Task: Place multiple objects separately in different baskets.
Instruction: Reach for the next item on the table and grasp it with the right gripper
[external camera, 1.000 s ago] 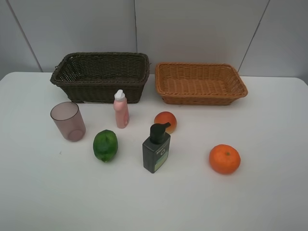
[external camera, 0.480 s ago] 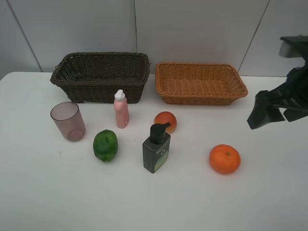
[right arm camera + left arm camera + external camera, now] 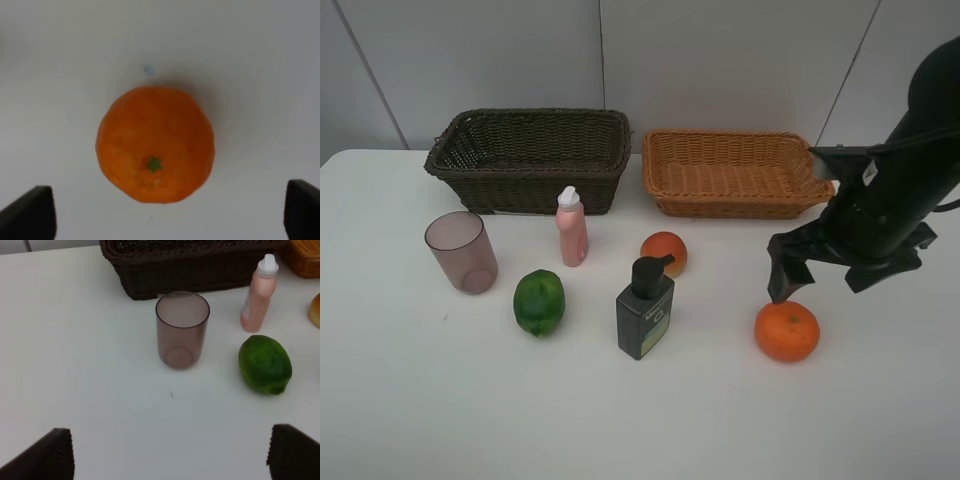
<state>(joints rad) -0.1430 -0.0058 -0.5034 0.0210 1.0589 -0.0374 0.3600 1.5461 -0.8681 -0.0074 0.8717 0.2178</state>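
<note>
An orange [image 3: 786, 330] lies on the white table at the front right. My right gripper [image 3: 820, 285] hovers just above and behind it, open; in the right wrist view the orange [image 3: 156, 144] sits between the spread jaws of that gripper [image 3: 165, 212]. The mauve cup [image 3: 461, 250], pink bottle [image 3: 571, 228], lime [image 3: 539, 301], dark green pump bottle [image 3: 645, 310] and reddish-orange fruit [image 3: 664, 252] stand free on the table. My left gripper [image 3: 169, 460] is open, a short way from the cup [image 3: 182, 330] and lime [image 3: 265, 365], and does not show in the exterior view.
Both baskets stand side by side at the back of the table, with nothing inside them: the dark brown basket [image 3: 530, 190] on the left and the light tan basket [image 3: 735, 205] on the right. A grey panelled wall rises behind them.
My right arm has come in from the right edge and moved left and down to hang over the orange. None of the objects has moved.
</note>
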